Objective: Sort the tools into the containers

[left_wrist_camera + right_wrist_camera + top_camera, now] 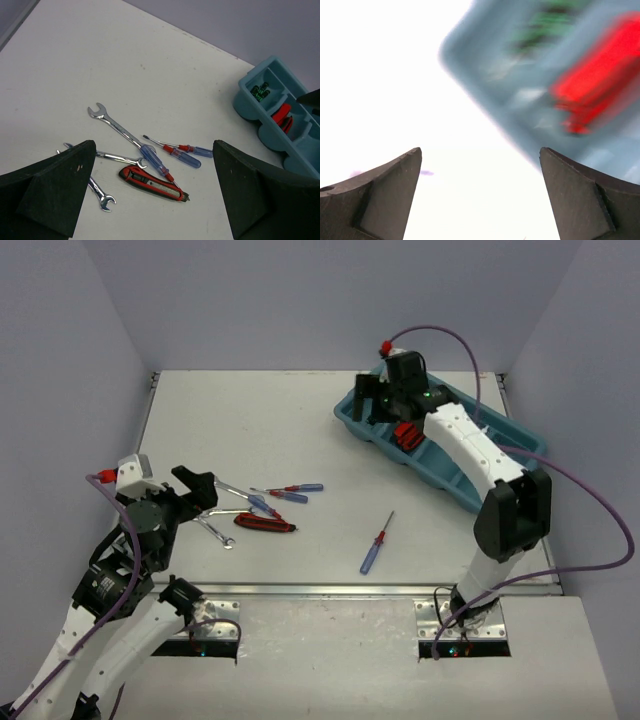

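Note:
The teal tray of containers lies at the back right. Its end compartment holds green-and-black screwdrivers, and two red utility knives lie in the compartment beside it. My right gripper hovers open and empty over the tray's left end, which looks blurred in the right wrist view. On the table at the left lie silver wrenches, blue-and-red screwdrivers and a third red knife. My left gripper stands open above them, holding nothing.
One blue-and-red screwdriver lies alone near the table's front edge, between the two arms. Grey walls close in the table on the left, back and right. The right arm's purple cable loops beside the tray.

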### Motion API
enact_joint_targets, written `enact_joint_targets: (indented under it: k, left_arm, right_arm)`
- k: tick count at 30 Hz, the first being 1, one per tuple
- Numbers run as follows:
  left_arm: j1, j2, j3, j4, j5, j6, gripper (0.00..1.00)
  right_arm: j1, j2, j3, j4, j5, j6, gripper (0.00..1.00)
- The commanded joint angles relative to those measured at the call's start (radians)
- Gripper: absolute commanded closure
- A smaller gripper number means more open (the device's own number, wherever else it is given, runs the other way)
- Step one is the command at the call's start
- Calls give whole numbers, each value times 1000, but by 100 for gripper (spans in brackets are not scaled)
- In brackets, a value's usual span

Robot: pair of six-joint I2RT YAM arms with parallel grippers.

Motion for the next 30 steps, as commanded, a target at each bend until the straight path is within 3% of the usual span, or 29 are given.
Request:
enact_joint_targets:
  k: [1, 4, 7, 11, 18, 30]
  left_arm:
    - [3, 8, 12, 18, -37, -10, 0]
    - [3, -15, 19, -6, -79, -30, 0]
    - [5, -53, 21, -13, -97, -39, 0]
    - [5, -66, 22, -20, -112, -48, 0]
    - [5, -52, 21, -16, -100, -42, 0]
    - [5, -34, 15, 4, -66, -22, 0]
  right_arm:
    - [266, -58, -119, 108, -255, -292, 1]
    - [456, -34, -202, 164, -218, -362, 1]
    - [566, 14, -228, 257, -201, -368, 2]
    - [686, 125, -133, 279, -156, -388, 9]
    - [744, 358, 68, 190, -82, -449, 16]
    - [748, 495, 173, 170, -18, -533, 27]
